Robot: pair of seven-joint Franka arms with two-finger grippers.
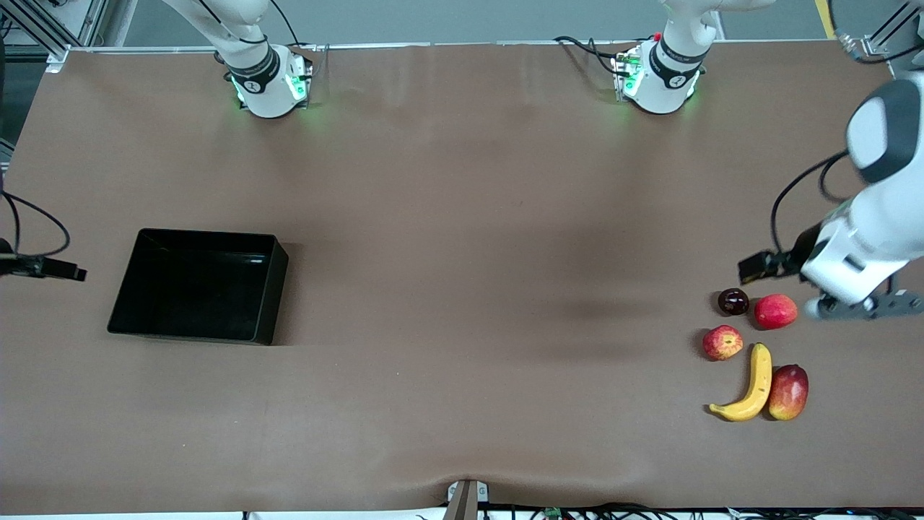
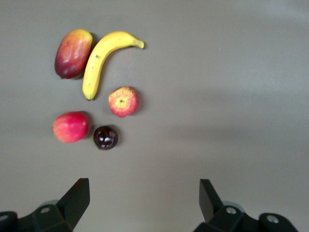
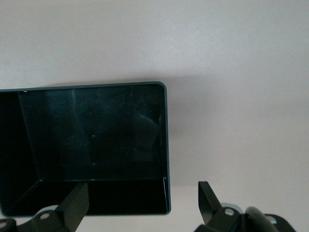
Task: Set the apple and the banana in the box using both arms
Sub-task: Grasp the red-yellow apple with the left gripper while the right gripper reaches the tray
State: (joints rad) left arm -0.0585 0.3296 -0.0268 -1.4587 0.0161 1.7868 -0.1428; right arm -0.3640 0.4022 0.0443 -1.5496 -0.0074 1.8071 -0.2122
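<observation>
The apple (image 1: 722, 341), red streaked with yellow, lies among the fruit at the left arm's end of the table; it also shows in the left wrist view (image 2: 123, 101). The banana (image 1: 751, 386) (image 2: 104, 58) lies just nearer the front camera than the apple. The black box (image 1: 271, 289) stands empty toward the right arm's end. My left gripper (image 1: 865, 308) (image 2: 144, 198) is open and empty, over bare table beside the fruit. My right gripper (image 3: 142, 203) is open and empty, over the table at the box's rim (image 3: 166, 145).
An oblong red-yellow fruit (image 1: 788, 391) (image 2: 73, 53) touches the banana. An evenly pinkish-red round fruit (image 1: 775, 311) (image 2: 70, 126) and a dark plum (image 1: 733, 301) (image 2: 105, 137) lie farther from the front camera than the apple. A black cabled part (image 1: 50, 269) shows beside the box.
</observation>
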